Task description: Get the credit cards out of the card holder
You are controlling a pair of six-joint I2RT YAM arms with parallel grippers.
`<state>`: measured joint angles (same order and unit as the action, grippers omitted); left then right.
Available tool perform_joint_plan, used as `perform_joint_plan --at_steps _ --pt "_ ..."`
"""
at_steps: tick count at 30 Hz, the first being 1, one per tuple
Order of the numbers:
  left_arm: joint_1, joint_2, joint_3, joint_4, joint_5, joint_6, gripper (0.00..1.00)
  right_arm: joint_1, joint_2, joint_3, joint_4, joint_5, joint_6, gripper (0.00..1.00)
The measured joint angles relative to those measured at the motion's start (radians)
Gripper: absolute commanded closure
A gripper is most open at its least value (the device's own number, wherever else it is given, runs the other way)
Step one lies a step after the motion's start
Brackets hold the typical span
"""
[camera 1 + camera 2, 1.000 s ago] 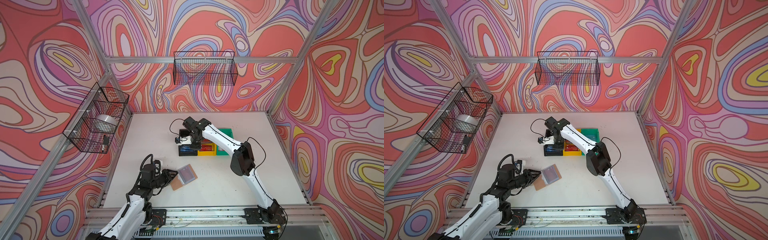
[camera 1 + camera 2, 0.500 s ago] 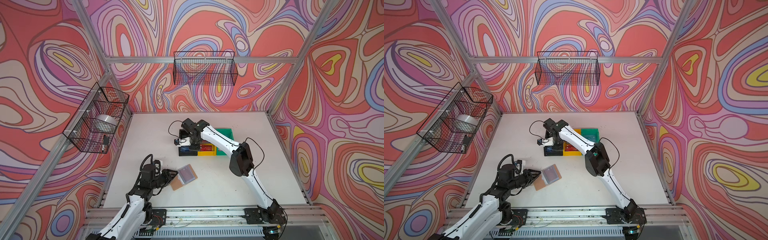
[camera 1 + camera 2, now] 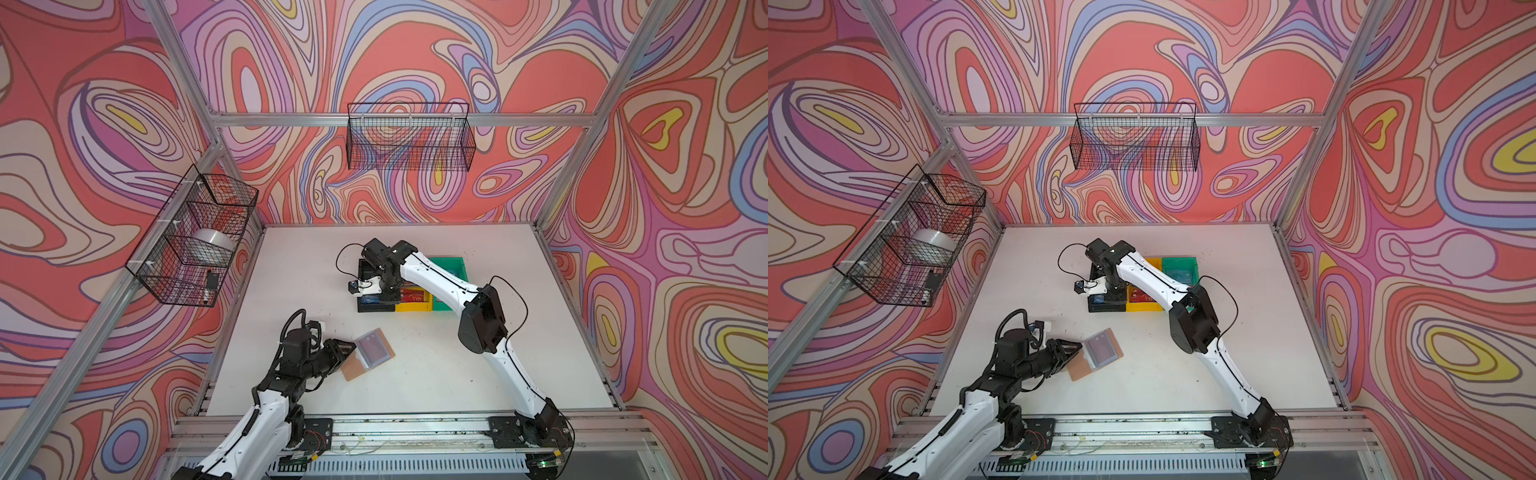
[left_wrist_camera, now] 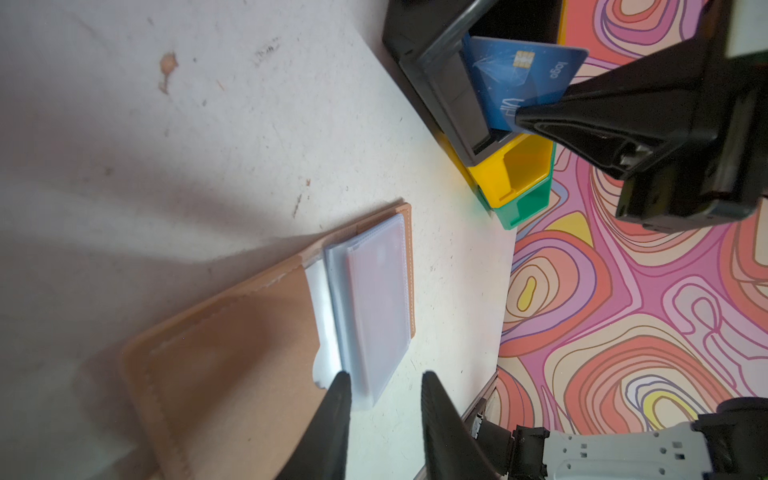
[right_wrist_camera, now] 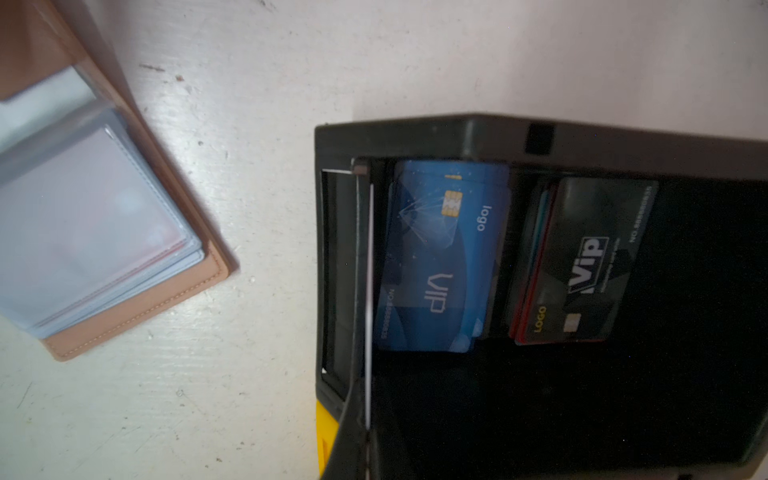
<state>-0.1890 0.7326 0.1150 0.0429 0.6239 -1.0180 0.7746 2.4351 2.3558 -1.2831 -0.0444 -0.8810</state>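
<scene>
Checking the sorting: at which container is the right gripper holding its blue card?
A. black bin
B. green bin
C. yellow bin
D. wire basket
A: in the left wrist view the right gripper pinches the blue card, whose lower edge dips into the black bin.

white table (image 3: 436,374) bears the open card holder (image 3: 368,353); black bin (image 3: 376,306), yellow bin (image 3: 413,306), green bin (image 3: 451,266) touch in a row

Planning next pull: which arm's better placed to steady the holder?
Left, likely: left end effector at the card holder's corner; right end effector grips a blue VIP card over the black bin.
</scene>
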Motion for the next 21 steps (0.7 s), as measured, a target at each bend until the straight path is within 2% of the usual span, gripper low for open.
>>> perform_joint_plan --at_steps 6,21 --pt "0.000 0.002 0.000 0.000 0.000 0.002 0.68 0.001 0.012 0.000 0.011 0.000 0.000 0.91" --pt "0.000 0.003 0.000 0.000 0.000 0.004 0.68 0.002 0.017 0.000 0.062 0.008 0.000 0.83"
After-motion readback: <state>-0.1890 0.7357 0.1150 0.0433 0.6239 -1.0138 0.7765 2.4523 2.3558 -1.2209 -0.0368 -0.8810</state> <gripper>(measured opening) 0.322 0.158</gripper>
